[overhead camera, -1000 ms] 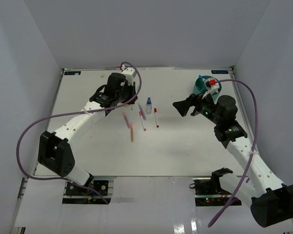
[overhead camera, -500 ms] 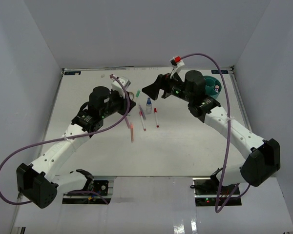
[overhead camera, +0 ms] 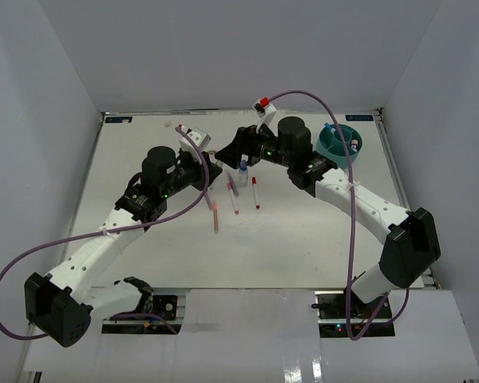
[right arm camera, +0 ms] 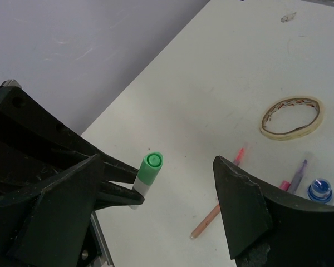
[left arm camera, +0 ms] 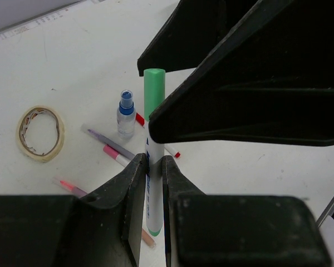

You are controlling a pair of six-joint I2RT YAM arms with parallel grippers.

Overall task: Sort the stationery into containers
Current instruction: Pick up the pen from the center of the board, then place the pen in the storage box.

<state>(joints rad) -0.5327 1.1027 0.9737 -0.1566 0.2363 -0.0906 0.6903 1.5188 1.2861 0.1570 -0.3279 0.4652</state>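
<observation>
My left gripper (left arm camera: 150,167) is shut on a white pen with a green cap (left arm camera: 153,92) and holds it above the table. My right gripper (right arm camera: 158,161) is open, with its fingers on either side of the pen's cap (right arm camera: 151,166) and not touching it. In the top view the two grippers meet, left (overhead camera: 212,167) and right (overhead camera: 223,152), just left of the clear blue-capped bottle (overhead camera: 243,168). The teal organiser (overhead camera: 335,150) stands at the back right with a blue-capped pen in it. The tan band loop (left arm camera: 40,132) lies on the table; the arm hides it in the top view.
Several loose pens lie below the grippers: a pink-capped one (overhead camera: 233,198), a red-capped one (overhead camera: 255,192) and a tan one (overhead camera: 215,217). White walls enclose the table on three sides. Purple cables loop from both arms.
My right arm has swung left from the organiser to the left gripper. My left arm has risen and now holds up the green-capped pen.
</observation>
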